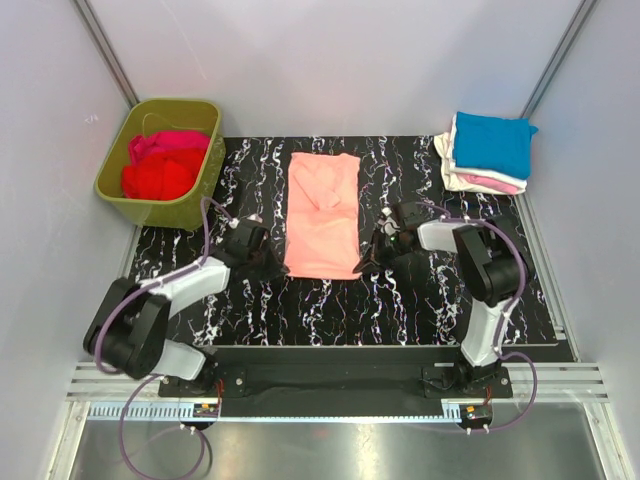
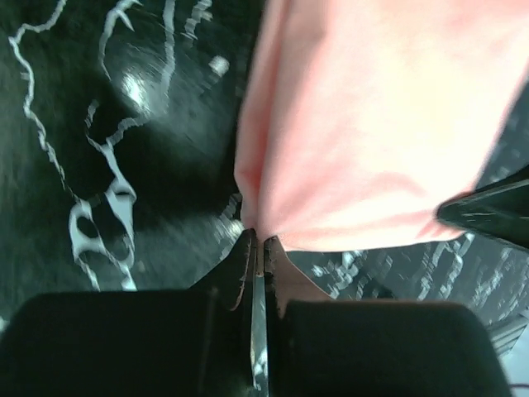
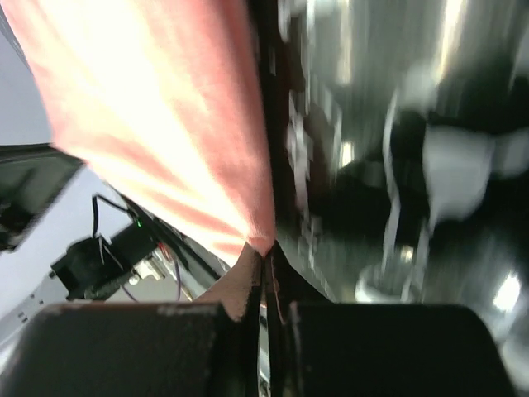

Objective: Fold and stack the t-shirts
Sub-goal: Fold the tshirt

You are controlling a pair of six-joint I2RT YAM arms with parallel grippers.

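A salmon-pink t-shirt (image 1: 322, 213) in a long strip on a black marbled mat (image 1: 400, 310), left gripper (image 1: 278, 265) and right gripper (image 1: 363, 261) at its near corners, green tub (image 1: 200, 205) of red shirts (image 1: 160, 178) far left, folded stack (image 1: 487, 152) far right.

The salmon-pink t-shirt (image 1: 322, 215) is lying flat in the middle, folded lengthwise. Crumpled red and magenta t-shirts (image 1: 158, 172) are sitting far left; a folded stack (image 1: 490, 145), blue topmost, is resting far right.
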